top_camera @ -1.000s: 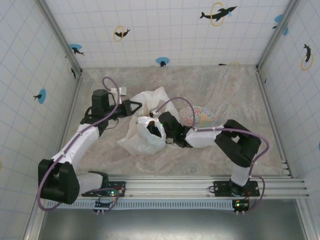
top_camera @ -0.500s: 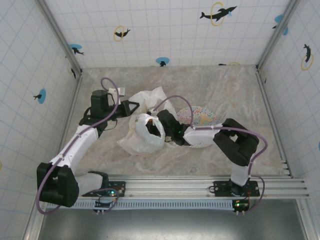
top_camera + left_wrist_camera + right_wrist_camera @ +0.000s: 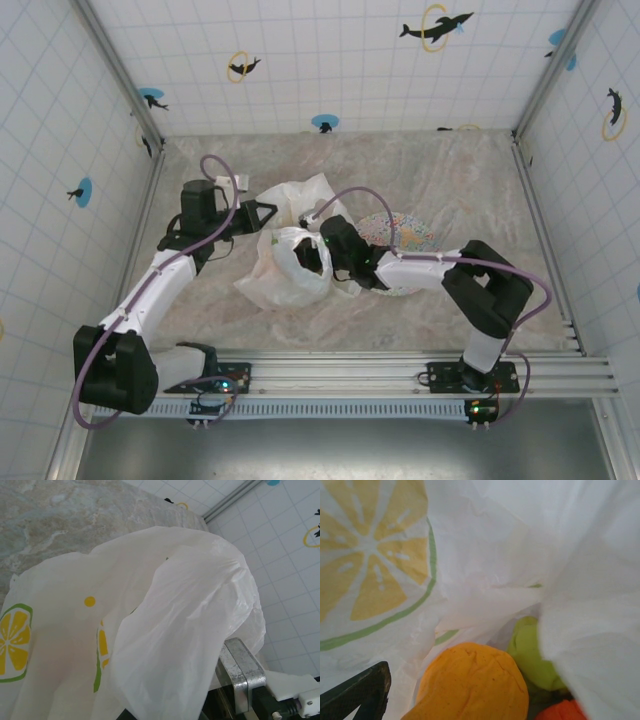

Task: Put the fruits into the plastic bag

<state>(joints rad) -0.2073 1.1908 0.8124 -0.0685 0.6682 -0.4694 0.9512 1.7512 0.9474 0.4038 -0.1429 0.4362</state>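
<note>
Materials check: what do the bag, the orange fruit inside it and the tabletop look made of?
The plastic bag: thin translucent white film, crinkled, with light showing through.
The orange fruit: matte, faintly dimpled skin; probably foam or soft plastic, can't tell which.
The tabletop: marble-look beige-grey veining, low sheen; likely printed sheet or laminate, not certain.

White tile walls (image 3: pixel 330 70) with dolphin stickers (image 3: pixel 436 27) enclose a seemingly marbled tabletop (image 3: pixel 470 175).
</note>
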